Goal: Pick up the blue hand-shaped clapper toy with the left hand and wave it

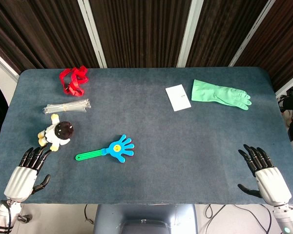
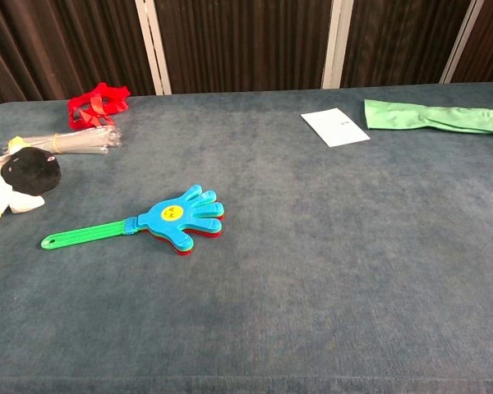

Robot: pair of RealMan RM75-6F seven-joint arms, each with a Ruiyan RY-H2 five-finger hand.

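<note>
The blue hand-shaped clapper toy (image 1: 118, 148) (image 2: 183, 216) lies flat on the dark blue table, left of centre, its green handle (image 1: 89, 155) (image 2: 86, 234) pointing left. My left hand (image 1: 28, 172) hovers open at the front left edge, fingers spread, well left of the handle and holding nothing. Over at the front right edge my right hand (image 1: 262, 173) is likewise open and empty. Neither hand shows in the chest view.
A plush doll (image 1: 56, 132) (image 2: 20, 179) lies just behind the left hand. Behind it are a bundle of clear straws (image 1: 67, 107) (image 2: 72, 143) and a red strap (image 1: 73, 80) (image 2: 97, 106). A white card (image 1: 178, 97) (image 2: 335, 126) and green rubber glove (image 1: 219, 94) (image 2: 435, 116) lie at the back right.
</note>
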